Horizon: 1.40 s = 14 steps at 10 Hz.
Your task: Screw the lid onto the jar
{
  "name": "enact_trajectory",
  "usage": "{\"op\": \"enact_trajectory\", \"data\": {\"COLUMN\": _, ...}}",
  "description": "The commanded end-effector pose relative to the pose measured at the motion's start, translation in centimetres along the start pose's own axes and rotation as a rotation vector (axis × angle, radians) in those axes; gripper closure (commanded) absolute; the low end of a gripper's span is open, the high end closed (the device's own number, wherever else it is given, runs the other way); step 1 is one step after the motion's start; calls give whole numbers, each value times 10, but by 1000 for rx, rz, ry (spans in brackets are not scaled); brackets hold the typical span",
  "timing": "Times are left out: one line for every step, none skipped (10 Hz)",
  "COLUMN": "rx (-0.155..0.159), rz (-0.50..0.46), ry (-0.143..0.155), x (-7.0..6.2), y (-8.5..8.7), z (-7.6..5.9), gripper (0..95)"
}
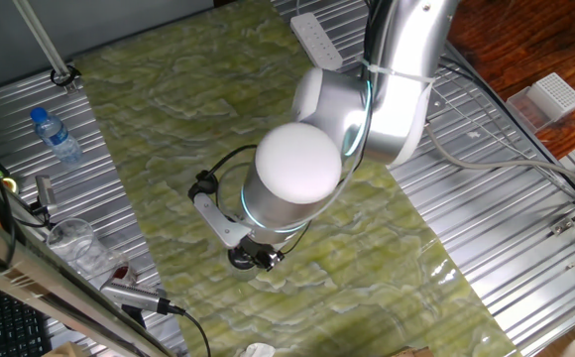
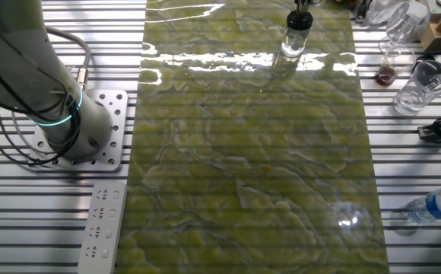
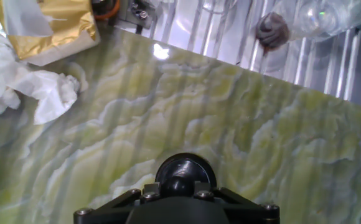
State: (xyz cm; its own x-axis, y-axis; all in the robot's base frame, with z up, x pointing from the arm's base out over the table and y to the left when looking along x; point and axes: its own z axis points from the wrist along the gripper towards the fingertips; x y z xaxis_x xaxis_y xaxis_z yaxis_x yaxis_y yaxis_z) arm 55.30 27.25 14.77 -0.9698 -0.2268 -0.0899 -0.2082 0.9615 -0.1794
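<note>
The small round jar with a pale see-through body (image 2: 296, 42) hangs upright from the gripper above the shiny green marble-look mat (image 2: 251, 167), close to the mat's far edge in the other fixed view. On top of it sits the small round black lid with a glossy grey middle (image 3: 185, 174). The robot's black two-finger gripper (image 2: 302, 6) is right above the lid. In the hand view the lid peeks out just past the gripper's dark body. The fingers are tight on the lid.

The mat is smooth and wavy green, with bright light spots. The desk (image 2: 403, 183) on both sides is silver metal with long ridges.

One clear plastic water bottle with a blue cap (image 1: 55, 134) lies near a desk corner. One clear plastic cup (image 2: 420, 86) stands by the desk edge. One white power strip (image 2: 102, 226) lies beside the mat. Most of the mat is bare.
</note>
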Motion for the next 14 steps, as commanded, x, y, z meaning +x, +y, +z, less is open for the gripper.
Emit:
{"op": "enact_trajectory", "data": {"rx": -14, "rz": 32, "ry": -4, "x": 0, "y": -1, "z": -2, "gripper": 950}}
{"op": "enact_trajectory", "data": {"rx": -24, "rz": 66, "ry": -5, "x": 0, "y": -1, "z": -3, "gripper": 950}}
{"op": "enact_trajectory", "data": {"rx": -28, "rz": 81, "ry": -6, "x": 0, "y": -2, "z": -3, "gripper": 950}}
{"op": "enact_trajectory", "data": {"rx": -26, "rz": 104, "ry": -7, "x": 0, "y": -3, "z": -4, "gripper": 950}}
{"op": "enact_trajectory", "data": {"rx": -26, "rz": 116, "ry": -8, "x": 0, "y": -4, "z": -5, "gripper": 950}}
{"op": "enact_trajectory", "data": {"rx": -25, "rz": 124, "ry": -8, "x": 0, "y": -5, "z": -6, "gripper": 950}}
{"op": "enact_trajectory", "data": {"rx": -25, "rz": 135, "ry": -11, "x": 0, "y": -6, "z": -7, "gripper": 950}}
{"op": "enact_trajectory", "data": {"rx": -25, "rz": 145, "ry": -23, "x": 1, "y": -7, "z": -7, "gripper": 950}}
{"op": "enact_trajectory", "data": {"rx": -22, "rz": 150, "ry": -43, "x": 2, "y": -8, "z": -7, "gripper": 950}}
{"op": "enact_trajectory", "data": {"rx": -26, "rz": 153, "ry": -57, "x": 3, "y": -8, "z": -6, "gripper": 950}}
{"op": "enact_trajectory", "data": {"rx": -33, "rz": 157, "ry": -67, "x": 4, "y": -9, "z": -6, "gripper": 950}}
{"op": "enact_trajectory", "data": {"rx": -44, "rz": 168, "ry": -70, "x": 4, "y": -9, "z": -6, "gripper": 950}}
{"op": "enact_trajectory", "data": {"rx": -51, "rz": 176, "ry": -74, "x": 4, "y": -10, "z": -7, "gripper": 950}}
{"op": "enact_trajectory", "data": {"rx": -59, "rz": 183, "ry": -81, "x": 5, "y": -10, "z": -7, "gripper": 950}}
